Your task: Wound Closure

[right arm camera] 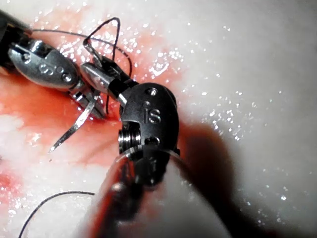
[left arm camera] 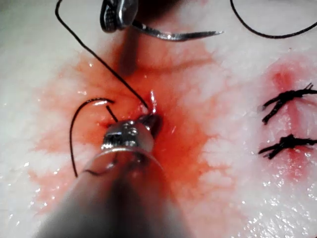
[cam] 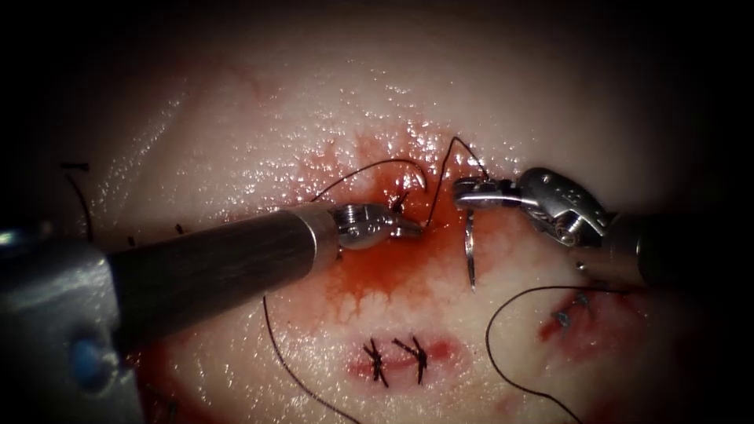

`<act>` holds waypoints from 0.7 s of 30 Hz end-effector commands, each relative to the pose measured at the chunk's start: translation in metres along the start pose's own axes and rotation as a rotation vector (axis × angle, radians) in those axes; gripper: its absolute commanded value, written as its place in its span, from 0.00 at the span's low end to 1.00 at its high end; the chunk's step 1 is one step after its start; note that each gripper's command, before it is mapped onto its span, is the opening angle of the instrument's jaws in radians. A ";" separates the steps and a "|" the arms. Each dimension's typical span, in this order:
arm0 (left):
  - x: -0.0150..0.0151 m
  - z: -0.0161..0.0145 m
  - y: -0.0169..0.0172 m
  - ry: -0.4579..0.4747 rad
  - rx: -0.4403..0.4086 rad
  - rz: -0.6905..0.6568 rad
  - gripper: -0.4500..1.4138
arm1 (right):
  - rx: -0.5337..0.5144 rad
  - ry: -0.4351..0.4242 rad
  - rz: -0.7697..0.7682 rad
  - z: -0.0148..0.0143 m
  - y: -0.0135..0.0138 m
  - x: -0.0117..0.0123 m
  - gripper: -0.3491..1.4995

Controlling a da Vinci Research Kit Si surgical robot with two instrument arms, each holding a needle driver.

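My right tool (cam: 463, 193) has its jaws shut on the curved needle (cam: 470, 251) close to its thread end. The needle hangs free above the tissue (cam: 259, 133), point down, just right of the red-stained cut (cam: 393, 267). In the right wrist view the needle (right arm camera: 74, 124) slants away from the right tool (right arm camera: 99, 74). My left tool (cam: 412, 228) comes in from the left, tip low over the cut, jaws shut on the thread (cam: 440, 177), which rises in a peak and drops to the right tool. In the left wrist view the thread (left arm camera: 99, 59) leaves the left tool (left arm camera: 151, 121).
Red fluid (cam: 377, 275) pools around the cut. Two finished dark stitches (cam: 397, 357) lie nearer the front, another (cam: 569, 310) at the right. Slack thread (cam: 503, 345) loops on the tissue right of the stitches, and a strand (cam: 290, 369) trails below the left shaft (cam: 212, 267).
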 end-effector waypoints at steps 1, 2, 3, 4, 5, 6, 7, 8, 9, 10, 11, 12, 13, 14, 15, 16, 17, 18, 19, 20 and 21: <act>-0.0002 0.0010 -0.0007 -0.002 0.000 0.000 0.00 | 0.004 0.001 0.001 0.0007 -0.0003 -0.0007 0.00; -0.0005 0.0010 -0.0012 -0.018 0.017 -0.006 0.00 | 0.004 0.001 -0.005 0.0007 -0.0003 -0.0007 0.00; -0.0006 0.0011 -0.0015 -0.026 0.030 -0.006 0.00 | 0.003 0.001 -0.005 0.0008 -0.0004 -0.0007 0.00; -0.0008 0.0011 -0.0017 -0.032 0.037 -0.001 0.00 | 0.003 0.001 -0.005 0.0009 -0.0004 -0.0007 0.00; -0.0008 0.0011 -0.0017 -0.032 0.037 -0.001 0.00 | 0.003 0.001 -0.005 0.0009 -0.0004 -0.0007 0.00; -0.0009 0.0012 -0.0019 -0.039 0.047 -0.001 0.00 | 0.003 0.001 -0.006 0.0009 -0.0005 -0.0007 0.00; -0.0014 0.0012 -0.0025 -0.067 0.083 0.018 0.00 | 0.003 0.002 -0.007 0.0011 -0.0006 -0.0008 0.00; -0.0015 0.0013 -0.0027 -0.081 0.090 0.028 0.00 | -0.001 0.001 -0.007 0.0012 -0.0006 -0.0008 0.00; -0.0016 0.0013 -0.0029 -0.101 0.099 0.035 0.00 | -0.001 0.002 -0.013 0.0012 -0.0006 -0.0009 0.00; -0.0016 0.0014 -0.0030 -0.115 0.102 0.037 0.00 | -0.002 0.002 -0.014 0.0013 -0.0006 -0.0009 0.00; -0.0016 0.0015 -0.0031 -0.125 0.099 0.038 0.00 | -0.002 0.002 -0.014 0.0013 -0.0005 -0.0009 0.00; -0.0016 0.0016 -0.0032 -0.147 0.091 0.044 0.00 | -0.003 0.002 -0.014 0.0013 -0.0005 -0.0010 0.00; -0.0016 0.0018 -0.0032 -0.189 0.067 0.046 0.00 | -0.004 0.002 -0.021 0.0014 -0.0005 -0.0010 0.00; -0.0015 0.0019 -0.0032 -0.223 0.051 0.052 0.00 | -0.005 0.005 -0.020 0.0014 -0.0004 -0.0010 0.00; -0.0015 0.0019 -0.0032 -0.274 0.035 0.054 0.00 | -0.001 0.015 -0.032 0.0014 -0.0003 -0.0010 0.00; -0.0015 0.0019 -0.0031 -0.300 0.019 0.057 0.00 | -0.003 0.021 -0.037 0.0015 -0.0001 -0.0009 0.00; -0.0014 0.0019 -0.0031 -0.327 -0.003 0.059 0.07 | -0.006 0.027 -0.048 0.0015 0.0001 -0.0009 0.00; -0.0014 0.0019 -0.0030 -0.339 -0.012 0.060 0.09 | -0.005 0.034 -0.060 0.0016 0.0003 -0.0009 0.00; -0.0015 0.0019 -0.0029 -0.372 -0.023 0.066 0.11 | -0.005 0.044 -0.072 0.0016 0.0005 -0.0009 0.00; -0.0016 0.0020 -0.0028 -0.381 -0.030 0.068 0.12 | -0.005 0.044 -0.077 0.0016 0.0007 -0.0009 0.00; -0.0017 0.0019 -0.0027 -0.393 -0.039 0.071 0.14 | -0.008 0.047 -0.095 0.0016 0.0009 -0.0009 0.00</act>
